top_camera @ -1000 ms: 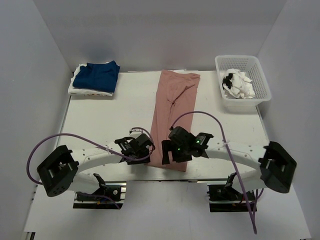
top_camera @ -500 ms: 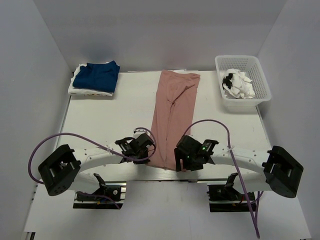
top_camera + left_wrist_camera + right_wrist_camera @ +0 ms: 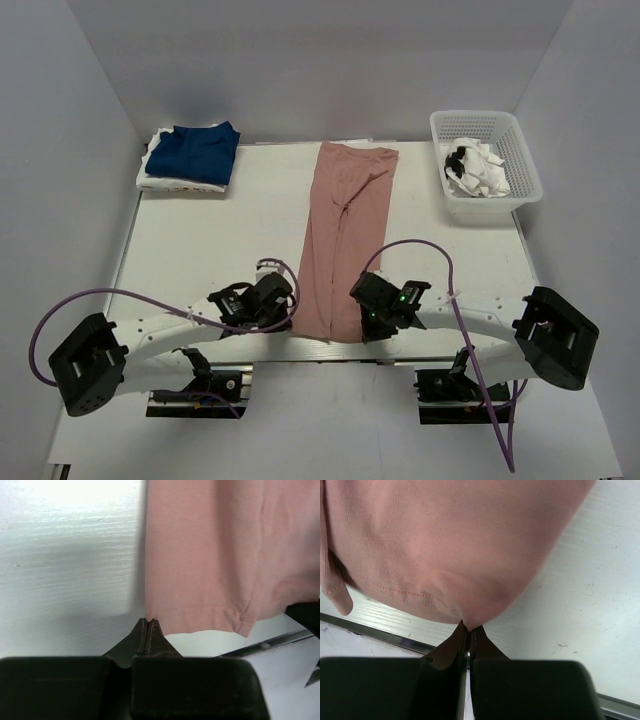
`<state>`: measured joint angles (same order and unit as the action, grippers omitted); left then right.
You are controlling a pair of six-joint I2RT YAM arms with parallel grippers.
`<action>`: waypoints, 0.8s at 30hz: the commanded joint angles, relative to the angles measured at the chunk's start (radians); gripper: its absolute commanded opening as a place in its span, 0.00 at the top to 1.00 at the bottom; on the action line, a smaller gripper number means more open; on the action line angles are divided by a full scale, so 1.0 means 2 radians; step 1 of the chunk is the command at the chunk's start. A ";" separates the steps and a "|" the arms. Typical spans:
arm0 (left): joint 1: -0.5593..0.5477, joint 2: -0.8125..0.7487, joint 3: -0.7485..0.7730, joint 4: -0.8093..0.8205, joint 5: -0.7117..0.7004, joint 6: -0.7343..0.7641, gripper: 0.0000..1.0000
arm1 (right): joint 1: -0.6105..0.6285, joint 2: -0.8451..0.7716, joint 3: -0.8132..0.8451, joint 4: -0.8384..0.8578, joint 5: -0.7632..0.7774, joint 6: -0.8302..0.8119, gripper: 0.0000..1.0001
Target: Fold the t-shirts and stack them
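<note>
Wrist cams show what the top view can't: the left tool is pinched shut on the pink t-shirt at its near-left hem corner, and the right tool is clamped on the near-right corner. From above, the shirt is a long strip mid-desk. A navy t-shirt sits on a white t-shirt far left, and a basket of crumpled white cloth is far right.

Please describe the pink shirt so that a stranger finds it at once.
On the white table, look at the middle, between the navy shirt at far left and the basket at far right. The pink shirt lies there as a long narrow strip, the only pink cloth, its near corners pinched by the left end effector and right end effector.
</note>
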<state>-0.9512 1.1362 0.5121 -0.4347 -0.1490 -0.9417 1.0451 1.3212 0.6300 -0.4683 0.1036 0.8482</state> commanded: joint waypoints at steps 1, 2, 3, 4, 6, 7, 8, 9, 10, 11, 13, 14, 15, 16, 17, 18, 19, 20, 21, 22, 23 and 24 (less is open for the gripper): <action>0.000 -0.021 0.018 0.002 -0.010 0.008 1.00 | 0.001 -0.012 0.013 -0.003 0.025 -0.011 1.00; 0.000 -0.021 0.025 -0.008 -0.017 0.008 1.00 | 0.001 -0.016 0.019 -0.006 0.026 -0.014 1.00; 0.000 -0.021 0.034 -0.013 -0.024 0.008 1.00 | -0.001 -0.019 0.029 -0.011 0.029 -0.020 1.00; 0.000 -0.021 0.051 -0.013 -0.032 0.008 1.00 | -0.001 -0.028 0.038 -0.013 0.035 -0.023 1.00; 0.000 -0.021 0.067 -0.019 -0.059 0.008 1.00 | -0.002 -0.033 0.057 -0.023 0.051 -0.027 1.00; 0.000 -0.021 0.083 -0.019 -0.070 0.008 1.00 | -0.002 -0.032 0.068 -0.030 0.075 -0.021 1.00; 0.000 -0.012 0.094 -0.019 -0.092 0.008 1.00 | -0.004 -0.032 0.081 -0.039 0.098 -0.020 1.00; 0.005 -0.004 0.108 -0.037 -0.106 0.008 1.00 | -0.011 -0.032 0.087 -0.049 0.105 -0.019 1.00; 0.005 0.008 0.139 -0.046 -0.123 0.008 1.00 | -0.015 -0.026 0.107 -0.054 0.126 -0.018 1.00; 0.010 0.034 0.153 -0.051 -0.148 0.008 1.00 | -0.023 -0.023 0.111 -0.055 0.135 -0.021 1.00; 0.025 0.064 0.198 -0.056 -0.168 0.021 1.00 | -0.046 -0.014 0.134 -0.050 0.157 -0.040 1.00; 0.031 0.080 0.212 -0.056 -0.168 0.029 1.00 | -0.052 -0.006 0.140 -0.047 0.159 -0.047 1.00; 0.045 0.111 0.241 -0.056 -0.181 0.039 1.00 | -0.065 -0.002 0.145 -0.040 0.167 -0.057 1.00; 0.053 0.127 0.255 -0.052 -0.181 0.046 1.00 | -0.078 0.003 0.156 -0.037 0.170 -0.063 1.00; 0.061 0.141 0.268 -0.052 -0.181 0.053 1.00 | -0.084 0.019 0.167 -0.032 0.174 -0.075 1.00; 0.077 0.169 0.294 -0.045 -0.176 0.061 1.00 | -0.092 0.025 0.179 -0.024 0.176 -0.087 1.00; 0.084 0.182 0.308 -0.039 -0.172 0.075 1.00 | -0.110 0.030 0.184 -0.018 0.177 -0.090 1.00; 0.092 0.195 0.322 -0.039 -0.172 0.080 1.00 | -0.117 0.045 0.191 -0.011 0.177 -0.108 1.00; 0.098 0.206 0.347 -0.032 -0.172 0.088 1.00 | -0.131 0.049 0.197 0.006 0.172 -0.112 1.00; 0.109 0.226 0.367 -0.027 -0.172 0.103 1.00 | -0.143 0.063 0.202 0.025 0.167 -0.125 1.00; 0.114 0.235 0.377 -0.020 -0.172 0.114 1.00 | -0.150 0.070 0.213 0.039 0.162 -0.133 1.00; 0.119 0.243 0.384 -0.011 -0.167 0.126 1.00 | -0.165 0.076 0.219 0.045 0.149 -0.139 1.00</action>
<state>-0.7448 1.6100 1.2026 -0.5072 -0.4568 -0.7834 0.7670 1.4456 1.0058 -0.4725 0.3946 0.6456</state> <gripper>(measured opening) 0.009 0.020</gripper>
